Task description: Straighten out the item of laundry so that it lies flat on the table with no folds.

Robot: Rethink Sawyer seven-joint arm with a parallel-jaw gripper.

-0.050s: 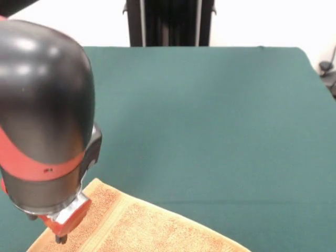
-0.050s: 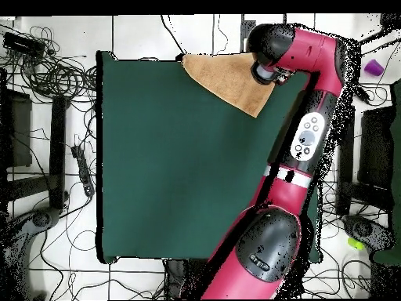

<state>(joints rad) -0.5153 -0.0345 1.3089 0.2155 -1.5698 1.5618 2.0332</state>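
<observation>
The item of laundry (image 1: 152,228), an orange-tan terry towel, lies at the near edge of the dark green table (image 1: 210,115) and is cut off by the bottom of the front view. Its visible part looks mostly flat, with a woven band running near its left end. In the overhead view the towel (image 2: 231,78) lies at an angle on the table's (image 2: 172,172) top edge, one corner pointing inward. My gripper (image 1: 62,237) hangs over the towel's left corner, very close to the cloth or touching it. From above, the gripper (image 2: 266,72) sits at the towel's right end, largely hidden by the wrist.
My arm's bulky black and red wrist (image 1: 42,115) fills the left of the front view. In the overhead view the arm (image 2: 301,149) crosses the table's right side. Cables (image 2: 47,70) lie on the floor around the table, and a purple object (image 2: 373,67) sits off its right side.
</observation>
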